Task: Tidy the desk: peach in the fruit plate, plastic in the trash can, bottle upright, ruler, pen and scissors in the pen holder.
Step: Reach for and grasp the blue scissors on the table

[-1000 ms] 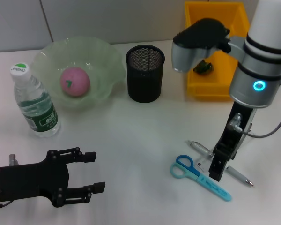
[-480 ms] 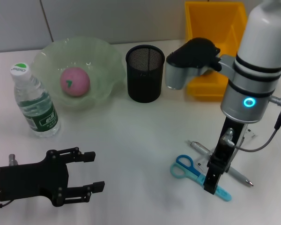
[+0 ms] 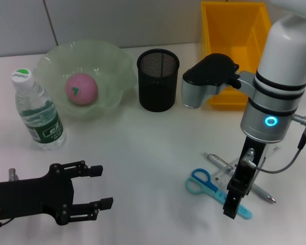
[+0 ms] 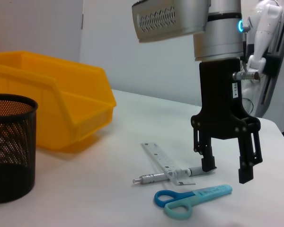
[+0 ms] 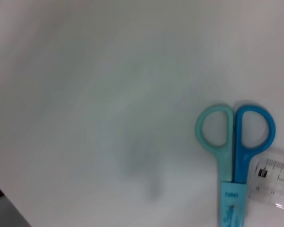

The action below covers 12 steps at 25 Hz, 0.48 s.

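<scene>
A pale grey panelled wall (image 3: 117,20) stands behind

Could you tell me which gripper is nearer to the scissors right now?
Right. The right gripper hangs open just above the scissors, while the left gripper sits open, far off across the desk.

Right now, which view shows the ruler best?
The left wrist view: the whole ruler lies across the pen, unobstructed. The head view hides most of it behind the right gripper; the right wrist view catches only one end.
</scene>
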Motion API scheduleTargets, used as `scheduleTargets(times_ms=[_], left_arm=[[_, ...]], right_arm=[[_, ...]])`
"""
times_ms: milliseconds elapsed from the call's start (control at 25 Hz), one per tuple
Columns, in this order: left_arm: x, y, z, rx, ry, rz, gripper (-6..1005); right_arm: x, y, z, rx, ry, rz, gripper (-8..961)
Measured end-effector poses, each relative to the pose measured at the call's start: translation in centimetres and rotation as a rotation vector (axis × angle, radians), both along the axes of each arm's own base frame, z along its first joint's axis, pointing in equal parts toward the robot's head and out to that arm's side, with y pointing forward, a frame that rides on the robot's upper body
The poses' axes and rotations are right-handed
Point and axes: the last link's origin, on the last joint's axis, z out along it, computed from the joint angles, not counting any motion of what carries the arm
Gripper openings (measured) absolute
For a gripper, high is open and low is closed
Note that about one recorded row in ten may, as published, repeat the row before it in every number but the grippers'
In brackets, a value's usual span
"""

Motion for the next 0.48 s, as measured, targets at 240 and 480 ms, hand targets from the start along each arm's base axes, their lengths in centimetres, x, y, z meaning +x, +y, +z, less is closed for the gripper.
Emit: scheduleTargets(times_ms=[240, 480], left_arm=[[-0.03, 0.0, 0.01, 0.003, -0.001, 0.003, 757], [-0.08, 0.01, 0.04, 0.006, -0.001, 0.006, 757]], right_arm=[[0.36, 0.03, -0.21, -0.003, 0.002, 0.002, 722], [0.62, 0.12, -0.52, -0.003, -0.004, 0.019, 721]])
